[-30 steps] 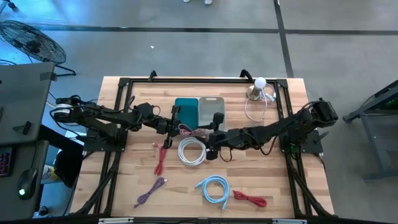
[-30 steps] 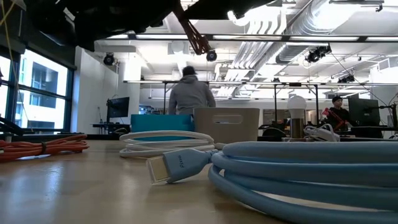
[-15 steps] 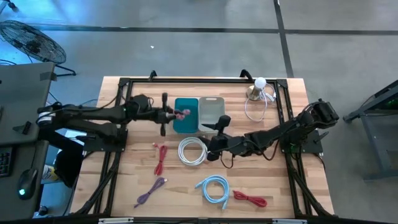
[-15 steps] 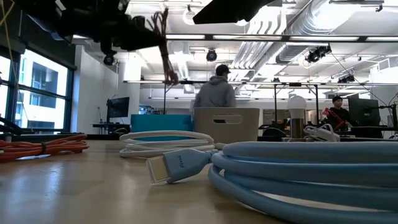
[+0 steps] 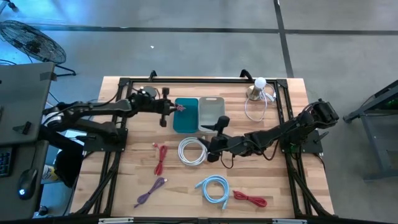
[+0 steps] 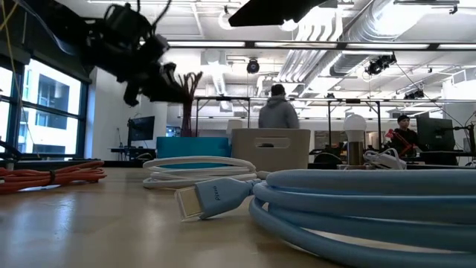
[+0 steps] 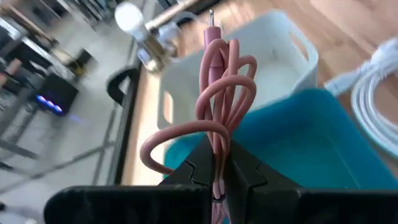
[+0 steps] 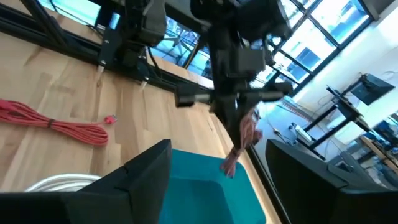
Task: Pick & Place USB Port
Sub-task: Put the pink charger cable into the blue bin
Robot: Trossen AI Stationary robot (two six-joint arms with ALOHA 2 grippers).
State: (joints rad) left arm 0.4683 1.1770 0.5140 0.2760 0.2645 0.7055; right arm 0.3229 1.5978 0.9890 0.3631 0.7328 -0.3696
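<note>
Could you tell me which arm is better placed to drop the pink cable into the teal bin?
The left. Its gripper already holds the pink cable, jaws shut on it, at the teal bin. The right gripper is open and empty, beside the white coil.

Pale wood-plank table, seemingly matt plastic teal bin, smooth rubbery pink cable.

Around my table the floor is grey concrete crossed by dark seams. A floor fan stands far left, a dark desk beside it. Beyond me, 2 people are among workstations, with white ceiling ducts overhead and tall windows left.
</note>
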